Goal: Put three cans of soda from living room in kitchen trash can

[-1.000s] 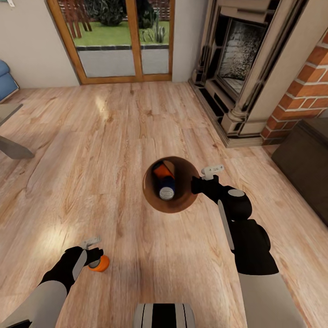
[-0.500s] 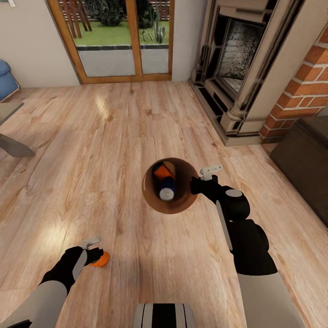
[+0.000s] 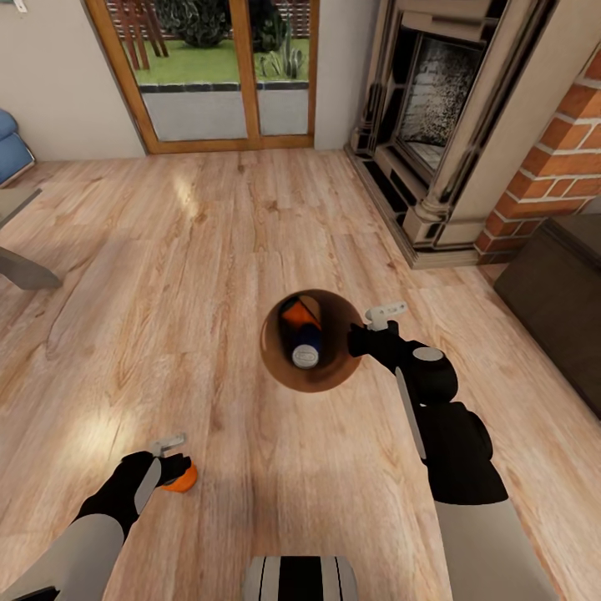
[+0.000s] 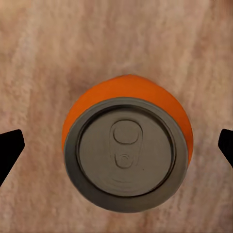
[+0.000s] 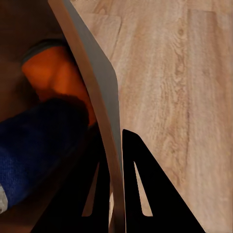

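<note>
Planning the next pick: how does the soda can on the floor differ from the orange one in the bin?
The floor can stands upright on the wood floor between the open left tool; the binned can lies tilted inside the trash can, whose rim the right tool pinches. A separate blue can lies against the orange one. The other two are orange, silver-topped.

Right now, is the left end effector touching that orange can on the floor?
Apart. The left wrist view shows floor between each black fingertip of the left end effector and the can of soda.

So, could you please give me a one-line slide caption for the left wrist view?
Open left gripper centred over an upright orange soda can on the wood floor.
</note>
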`<state>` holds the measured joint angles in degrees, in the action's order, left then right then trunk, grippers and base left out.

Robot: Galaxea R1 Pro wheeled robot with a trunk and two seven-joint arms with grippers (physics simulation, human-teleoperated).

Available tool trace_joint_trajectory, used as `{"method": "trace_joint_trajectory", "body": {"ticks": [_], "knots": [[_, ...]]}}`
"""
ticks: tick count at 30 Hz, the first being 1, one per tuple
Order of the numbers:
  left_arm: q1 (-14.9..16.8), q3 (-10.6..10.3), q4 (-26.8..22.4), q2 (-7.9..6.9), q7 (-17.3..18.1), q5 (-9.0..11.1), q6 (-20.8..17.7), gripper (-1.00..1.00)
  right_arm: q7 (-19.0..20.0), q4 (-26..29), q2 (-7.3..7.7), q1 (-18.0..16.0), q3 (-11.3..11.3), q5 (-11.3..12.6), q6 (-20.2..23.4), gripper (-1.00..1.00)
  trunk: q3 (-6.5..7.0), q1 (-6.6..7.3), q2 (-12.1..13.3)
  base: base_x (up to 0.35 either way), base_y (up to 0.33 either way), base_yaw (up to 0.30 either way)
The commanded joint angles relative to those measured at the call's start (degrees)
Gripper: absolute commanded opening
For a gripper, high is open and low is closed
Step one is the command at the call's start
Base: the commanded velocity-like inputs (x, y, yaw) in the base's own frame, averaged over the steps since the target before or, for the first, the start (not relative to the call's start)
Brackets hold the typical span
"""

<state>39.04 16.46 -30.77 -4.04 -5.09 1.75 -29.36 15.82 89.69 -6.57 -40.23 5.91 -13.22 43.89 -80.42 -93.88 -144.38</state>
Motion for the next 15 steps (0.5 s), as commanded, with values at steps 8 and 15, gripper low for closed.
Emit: {"method": "trace_joint_trajectory", "body": {"ticks": [8, 15], "knots": [[0.0, 0.0, 0.0, 0.00, 0.0, 0.0, 0.0, 1.00, 0.3, 0.0, -0.06, 0.0, 0.7, 0.7, 0.1, -1.00, 0.01, 0.01, 0.0, 0.002, -0.002, 0.000], [0.0, 0.0, 0.0, 0.07, 0.0, 0.0, 0.0, 1.00, 0.4, 0.6, -0.05, -1.4, 0.5, 0.6, 0.1, -1.00, 0.01, 0.01, 0.0, 0.000, 0.000, 0.000]]}}
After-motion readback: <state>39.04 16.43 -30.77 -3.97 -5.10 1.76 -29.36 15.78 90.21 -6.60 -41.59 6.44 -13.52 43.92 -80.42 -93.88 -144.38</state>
